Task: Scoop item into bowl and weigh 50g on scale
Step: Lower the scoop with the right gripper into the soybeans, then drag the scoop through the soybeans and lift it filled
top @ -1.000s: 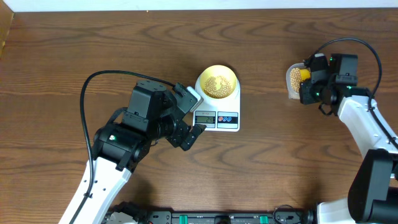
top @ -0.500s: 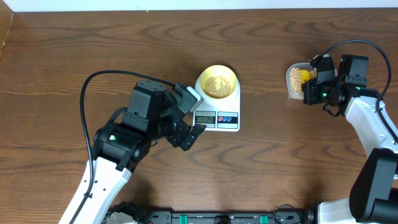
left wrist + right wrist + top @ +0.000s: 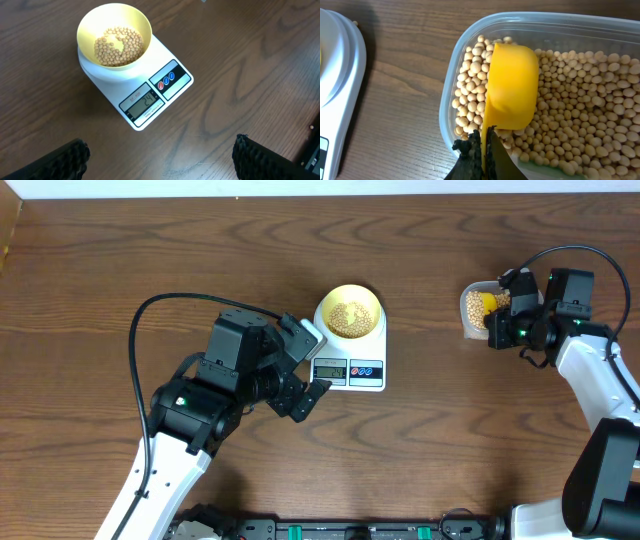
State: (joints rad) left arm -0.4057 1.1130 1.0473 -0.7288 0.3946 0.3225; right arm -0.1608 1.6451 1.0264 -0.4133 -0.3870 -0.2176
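A pale-yellow bowl with a layer of tan beans stands on the white scale at mid-table. The scale's display is lit. My left gripper is open and empty, hovering just in front of the scale. My right gripper is shut on the handle of a bright yellow scoop, which is tipped on its side in the beans inside the clear plastic tub at the right.
The scale's edge shows at the left of the right wrist view, a short gap of bare wood from the tub. The left arm's black cable loops over the table at the left.
The right arm has drawn back to the right over the tub, and more of the beans and scoop show from above. The left arm, bowl and scale have not moved.
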